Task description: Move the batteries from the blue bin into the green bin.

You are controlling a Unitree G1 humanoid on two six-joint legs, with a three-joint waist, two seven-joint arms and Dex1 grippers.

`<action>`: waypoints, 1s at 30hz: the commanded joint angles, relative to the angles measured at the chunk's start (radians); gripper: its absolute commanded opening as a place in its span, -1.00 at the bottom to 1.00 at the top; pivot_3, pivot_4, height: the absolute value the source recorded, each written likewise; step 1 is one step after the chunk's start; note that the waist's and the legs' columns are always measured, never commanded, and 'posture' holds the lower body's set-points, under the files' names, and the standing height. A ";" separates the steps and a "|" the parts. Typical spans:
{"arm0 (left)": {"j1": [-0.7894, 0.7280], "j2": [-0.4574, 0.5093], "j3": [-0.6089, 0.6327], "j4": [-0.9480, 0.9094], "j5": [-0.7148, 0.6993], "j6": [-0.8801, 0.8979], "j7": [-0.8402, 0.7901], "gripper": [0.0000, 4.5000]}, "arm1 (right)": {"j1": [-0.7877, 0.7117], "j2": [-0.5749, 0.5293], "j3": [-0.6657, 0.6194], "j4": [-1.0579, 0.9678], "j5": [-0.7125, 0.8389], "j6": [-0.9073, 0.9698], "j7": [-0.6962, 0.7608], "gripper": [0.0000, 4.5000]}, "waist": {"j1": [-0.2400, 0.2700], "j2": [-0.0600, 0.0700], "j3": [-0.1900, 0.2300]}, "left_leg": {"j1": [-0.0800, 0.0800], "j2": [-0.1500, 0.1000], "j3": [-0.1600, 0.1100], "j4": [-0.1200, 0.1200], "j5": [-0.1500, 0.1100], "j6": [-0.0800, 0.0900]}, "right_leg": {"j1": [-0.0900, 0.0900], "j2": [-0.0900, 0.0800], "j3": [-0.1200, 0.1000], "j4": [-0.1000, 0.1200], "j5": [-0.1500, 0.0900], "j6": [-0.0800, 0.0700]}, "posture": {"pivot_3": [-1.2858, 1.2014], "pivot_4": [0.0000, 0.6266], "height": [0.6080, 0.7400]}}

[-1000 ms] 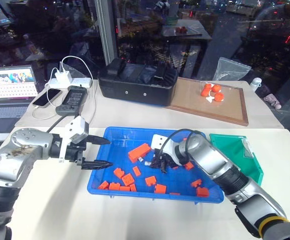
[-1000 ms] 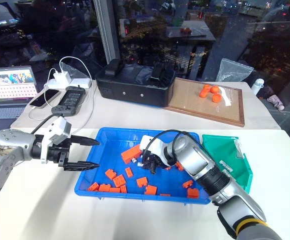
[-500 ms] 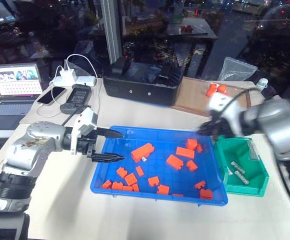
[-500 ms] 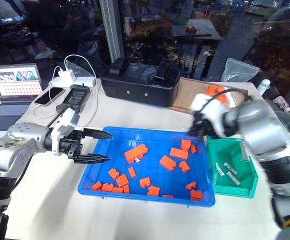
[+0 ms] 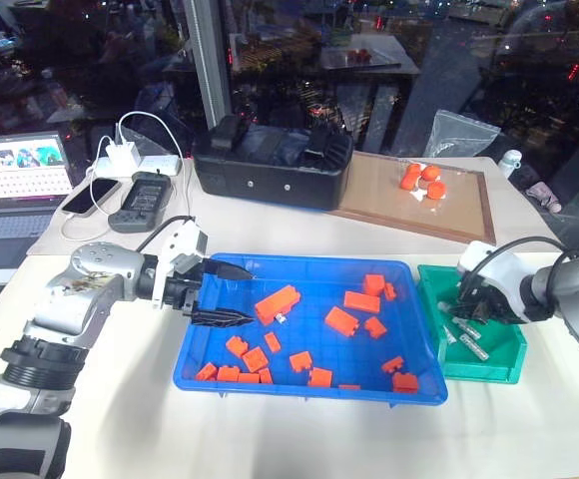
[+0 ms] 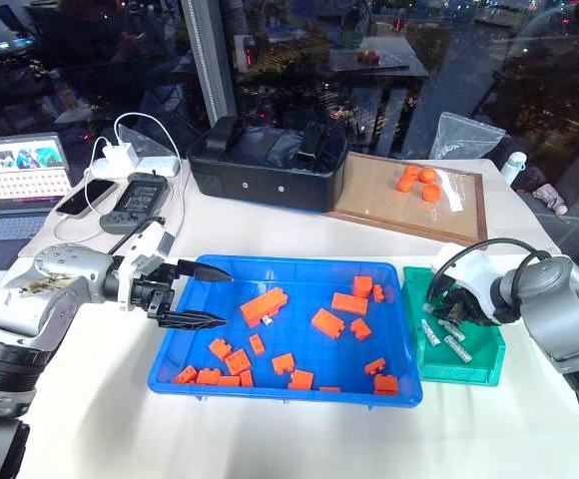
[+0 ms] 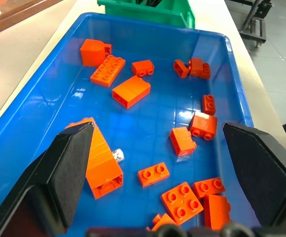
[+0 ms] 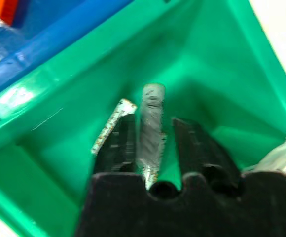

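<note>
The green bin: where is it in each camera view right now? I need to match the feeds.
Left eye view: green bin at right, against the blue bin's right side, right gripper over it.
Right eye view: the same, at right.
Left wrist view: a green strip beyond the blue bin's far wall.
Right wrist view: its green floor surrounds the fingers, batteries between them.
Shared landmark: the blue bin's rim.

no readable text, labels or signs

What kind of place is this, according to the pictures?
Probably an office or lab at night: a white table with a laptop and chargers, beside a dark glass wall.
</note>
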 commanded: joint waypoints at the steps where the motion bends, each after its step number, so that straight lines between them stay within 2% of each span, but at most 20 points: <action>1: 0.013 0.029 0.027 -0.008 0.030 -0.027 0.018 1.00 | -0.155 0.091 0.045 -0.103 0.047 0.002 0.064 0.99 | -0.006 0.000 0.000 | 0.000 0.000 0.000 -0.001 0.000 0.000 | 0.000 0.001 0.001 0.000 0.000 0.000 | 0.03 -0.52 0.93; 4: 0.044 0.050 0.053 -0.030 0.021 -0.022 0.016 1.00 | -0.246 0.251 0.116 -0.068 0.058 -0.062 0.073 0.99 | -0.016 0.000 0.000 | 0.001 0.002 -0.001 -0.001 0.000 0.000 | 0.000 0.003 0.001 0.000 0.000 -0.001 | 0.03 -0.52 0.93; 10: 0.135 0.101 0.129 -0.113 -0.006 0.013 0.052 1.00 | -0.340 0.536 0.283 0.222 -0.012 -0.387 0.126 0.99 | 0.002 -0.001 0.001 | 0.000 0.001 0.000 0.001 0.000 0.000 | -0.001 0.002 0.001 0.006 0.000 -0.001 | 0.03 -0.52 0.93; 14: 0.228 0.131 0.198 -0.193 -0.020 0.048 0.094 1.00 | -0.390 0.650 0.342 0.408 -0.059 -0.554 0.167 0.99 | 0.008 -0.001 0.001 | 0.000 0.000 0.000 0.002 0.000 0.000 | 0.000 0.000 -0.001 0.007 -0.001 -0.001 | 0.03 -0.52 0.93; 23: 0.401 0.168 0.341 -0.351 -0.080 0.136 0.173 1.00 | -0.443 0.817 0.367 0.680 -0.108 -0.710 0.230 0.99 | 0.001 -0.002 0.001 | 0.002 0.001 0.000 0.002 0.001 -0.001 | 0.000 0.000 -0.002 0.011 -0.001 -0.002 | 0.03 -0.52 0.93; 26: 0.432 0.175 0.374 -0.391 -0.109 0.164 0.180 1.00 | -0.463 0.866 0.349 0.781 -0.127 -0.721 0.204 0.68 | -0.001 -0.002 0.001 | 0.003 0.001 0.000 0.001 0.001 -0.001 | 0.000 0.001 -0.002 0.012 -0.001 -0.003 | 0.03 -0.52 0.93; 30: 0.437 0.181 0.374 -0.398 -0.118 0.170 0.193 1.00 | -0.472 0.888 0.337 0.850 -0.147 -0.746 0.203 0.05 | 0.001 -0.002 0.001 | 0.004 0.001 0.001 0.001 0.001 -0.002 | 0.000 0.000 -0.003 0.012 -0.002 -0.004 | 0.03 -0.52 0.93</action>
